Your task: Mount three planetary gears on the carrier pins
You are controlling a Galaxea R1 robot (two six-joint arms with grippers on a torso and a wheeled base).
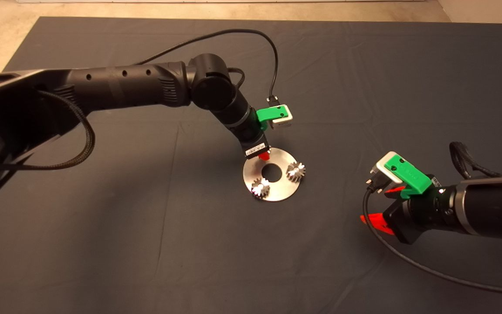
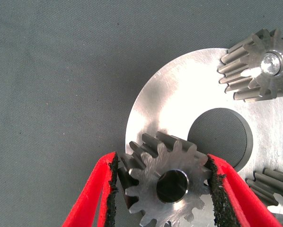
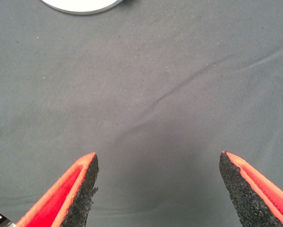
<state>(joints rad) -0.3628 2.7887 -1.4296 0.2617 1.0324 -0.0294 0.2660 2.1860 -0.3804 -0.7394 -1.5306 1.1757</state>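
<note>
**Left gripper holds third gear at disc edge**

Left gripper (image 2: 163, 189) is over the far-left rim of the flat round silver carrier disc (image 1: 282, 187), fingers closed narrow on a small dark-steel toothed gear (image 2: 167, 182), black pads touching its teeth on both sides. Gear's centre hole faces the wrist camera; cannot tell if it sits on a pin. Two more steel gears (image 1: 296, 170) (image 1: 261, 188) sit on the disc, each with a silver pin (image 2: 272, 60) through it. Right gripper (image 3: 158, 189) hovers over the dark mat (image 1: 146, 244), right of the disc, fingers wide apart, empty.

Three planetary gears (image 2: 167, 184) (image 2: 257, 66) (image 2: 274, 189), one disc (image 2: 179, 94), two arms (image 1: 124, 85) (image 1: 486, 211).
</note>
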